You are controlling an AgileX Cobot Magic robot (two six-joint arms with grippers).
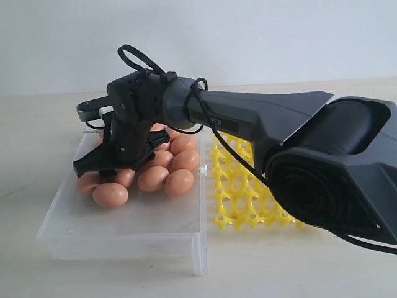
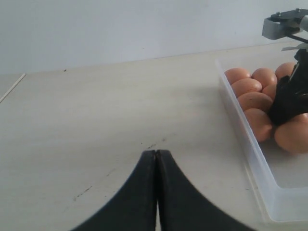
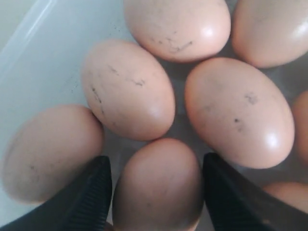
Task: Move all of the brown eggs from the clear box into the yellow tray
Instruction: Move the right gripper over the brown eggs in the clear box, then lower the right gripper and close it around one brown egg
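Brown egg (image 3: 159, 185) is straddled by the spread right fingers (image 3: 84, 199): the grasp is in hand; gentle closing seems called for. Left fingers (image 2: 142, 192) are pressed together

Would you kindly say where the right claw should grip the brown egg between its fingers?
Across the narrow middle of the brown egg, from straight above: the right claw straddles its short axis, and neighbouring eggs crowd one end.

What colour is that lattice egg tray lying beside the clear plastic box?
Bright yellow; the plastic lattice egg tray shows best in the exterior view.
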